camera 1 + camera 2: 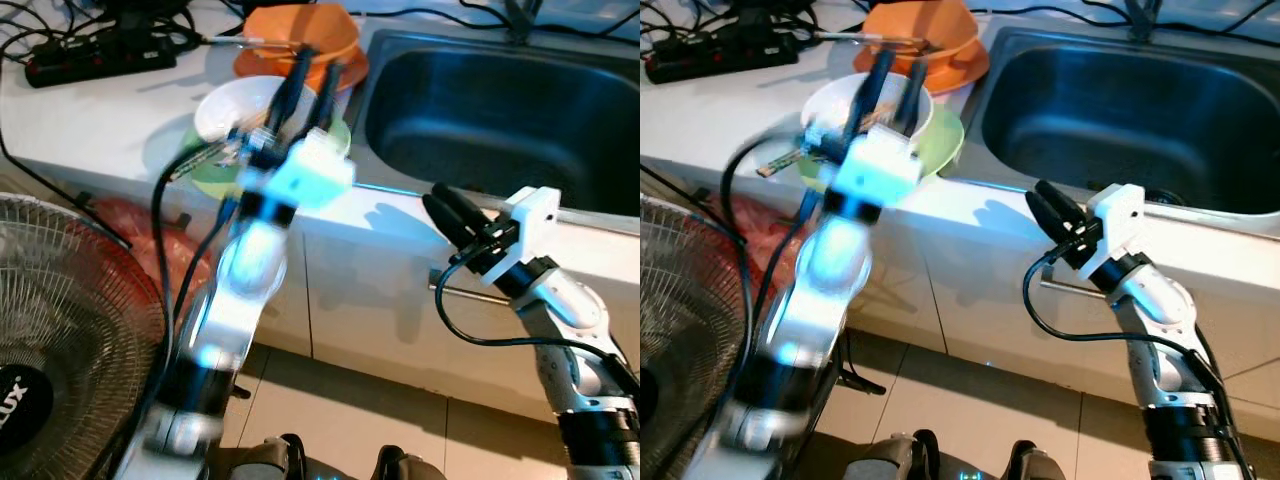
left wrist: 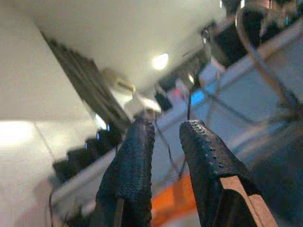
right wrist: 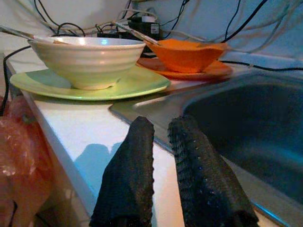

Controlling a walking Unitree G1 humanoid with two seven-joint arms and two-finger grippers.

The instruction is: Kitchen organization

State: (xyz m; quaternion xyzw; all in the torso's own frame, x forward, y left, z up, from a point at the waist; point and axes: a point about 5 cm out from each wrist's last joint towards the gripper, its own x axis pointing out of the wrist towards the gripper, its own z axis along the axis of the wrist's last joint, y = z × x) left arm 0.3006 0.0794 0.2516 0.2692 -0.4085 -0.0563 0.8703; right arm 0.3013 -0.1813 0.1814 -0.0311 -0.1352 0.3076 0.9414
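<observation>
Counter [image 1: 110, 120]: a white worktop runs across the scene, with a steel sink [image 1: 500, 120] set into it on the robot's right.
White bowl [image 3: 90, 59]: sits upright on a pale green plate [image 3: 137, 82] near the counter's front edge, just left of the sink.
Utensil: a handle sticks out of the white bowl (too blurred to say what kind).
Orange bowl [image 3: 187, 52]: rests on an orange plate [image 3: 213, 71] just behind the green plate, toward the wall.
Left gripper [image 1: 312, 75]: raised over the dishes, the arm blurred; its two black fingers [image 2: 132, 170] stand a narrow gap apart with nothing between them, and point up and away toward the room.
Right gripper [image 1: 450, 212]: hovers in front of the counter edge, by the sink's front left corner; its fingers [image 3: 130, 175] lie nearly closed together, gripping nothing, and aim toward the green plate.
Power strip [image 1: 100, 55]: black, at the back left of the counter, among tangled black cables.
Fan [image 1: 60, 330]: a wire-guard floor fan at the lower left.
Red bag [image 3: 19, 146]: crinkled reddish plastic below the counter edge, by the cabinet front.
Floor [image 1: 340, 410]: beige tiles.
</observation>
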